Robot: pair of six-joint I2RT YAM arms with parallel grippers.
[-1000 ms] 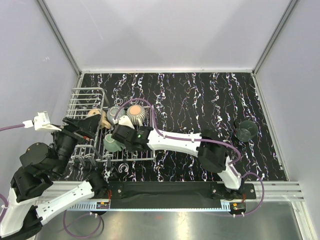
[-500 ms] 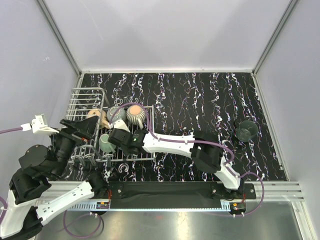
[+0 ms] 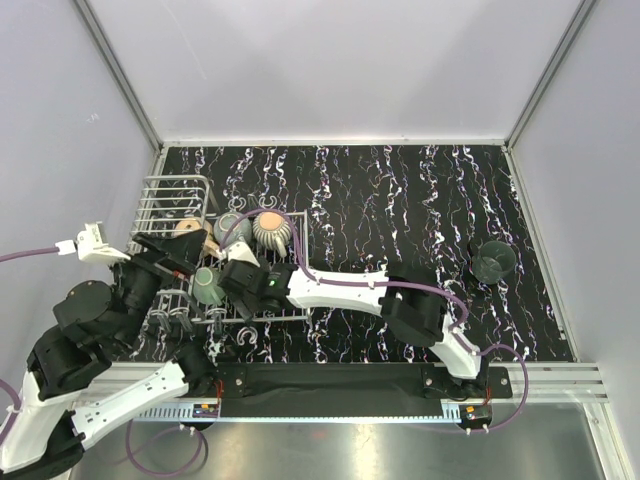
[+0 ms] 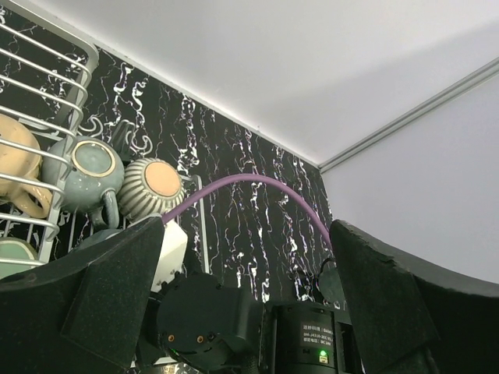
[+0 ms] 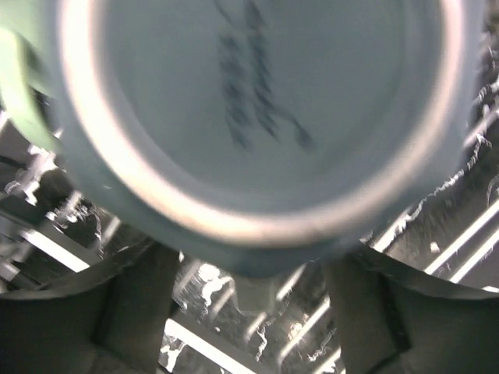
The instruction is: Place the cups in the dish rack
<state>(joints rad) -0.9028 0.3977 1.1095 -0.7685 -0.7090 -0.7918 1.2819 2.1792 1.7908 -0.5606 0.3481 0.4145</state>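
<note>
The right pincer [image 5: 251,274] is opening around a smooth blue-grey mug [image 3: 207,287], its round glazed base ringed pale, over the white wire rack [image 3: 178,181] at 9 o'clock on the surface [image 3: 400,200]. The left pincer [image 4: 245,234] gapes wide, empty. A ribbed beige mug [image 4: 152,187] lies at the blue-grey one's 1 o'clock; a dark mug [image 3: 494,262] sits at 3 o'clock.

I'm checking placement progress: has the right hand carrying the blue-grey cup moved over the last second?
Yes. The right hand with the blue-grey cup shifted left across the dish rack, toward its basket side.
</note>
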